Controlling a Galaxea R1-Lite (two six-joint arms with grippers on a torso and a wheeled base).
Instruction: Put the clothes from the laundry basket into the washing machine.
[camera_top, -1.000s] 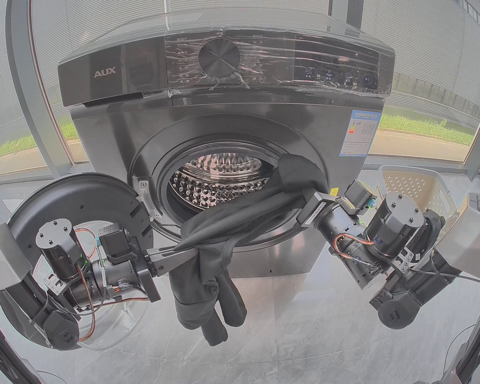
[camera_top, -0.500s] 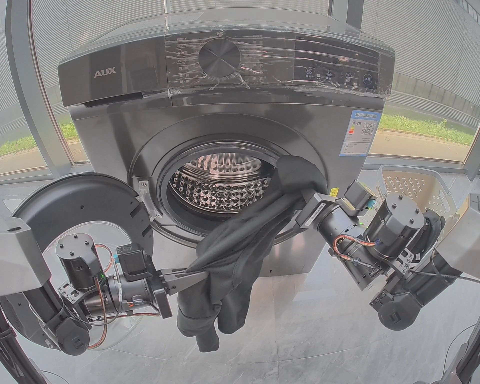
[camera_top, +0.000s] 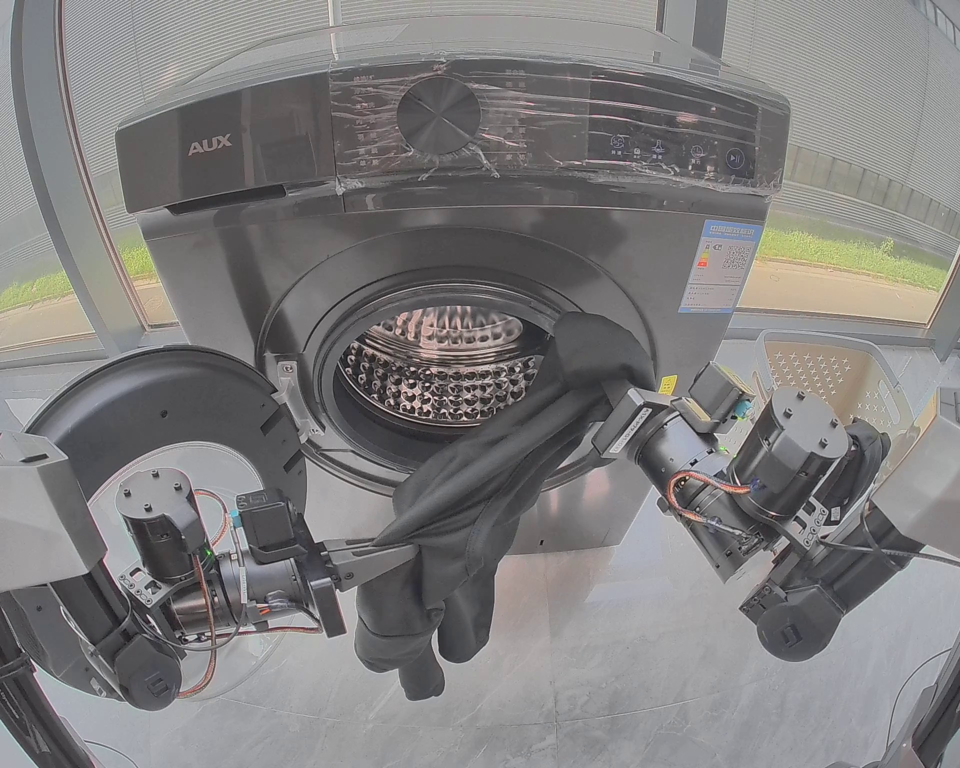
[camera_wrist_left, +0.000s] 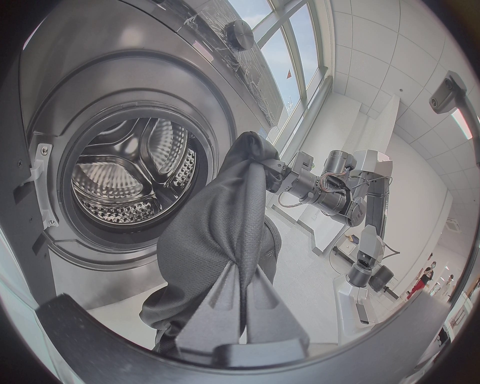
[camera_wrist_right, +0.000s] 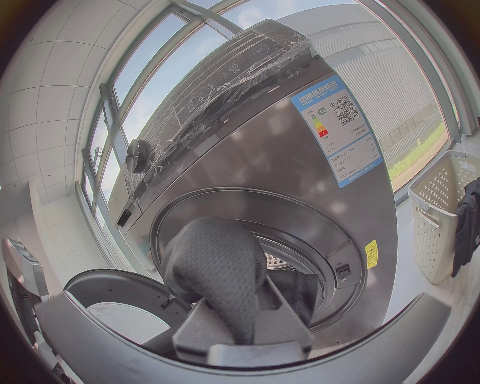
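A dark grey garment (camera_top: 480, 480) hangs stretched between both grippers in front of the washing machine's (camera_top: 250, 260) open drum (camera_top: 440, 370). My right gripper (camera_top: 602, 398) is shut on its upper end at the right rim of the drum opening, where the cloth bunches over the fingers (camera_wrist_right: 210, 320). My left gripper (camera_top: 405, 550) is shut on a lower fold, below and in front of the opening. The rest of the garment (camera_wrist_left: 215, 235) dangles toward the floor. The left gripper (camera_wrist_left: 245, 292) pinches the cloth tight. The drum (camera_wrist_left: 130, 170) looks empty.
The round door (camera_top: 150, 420) stands swung open at the left, just behind my left arm. A cream laundry basket (camera_top: 830, 375) sits on the floor right of the machine, and another dark cloth (camera_wrist_right: 467, 225) hangs over the basket's (camera_wrist_right: 435, 220) rim. The tiled floor (camera_top: 620, 650) is bare.
My left gripper has moved down and to the right with the cloth, pulling the garment off the drum's lower rim. The right gripper has stayed in place.
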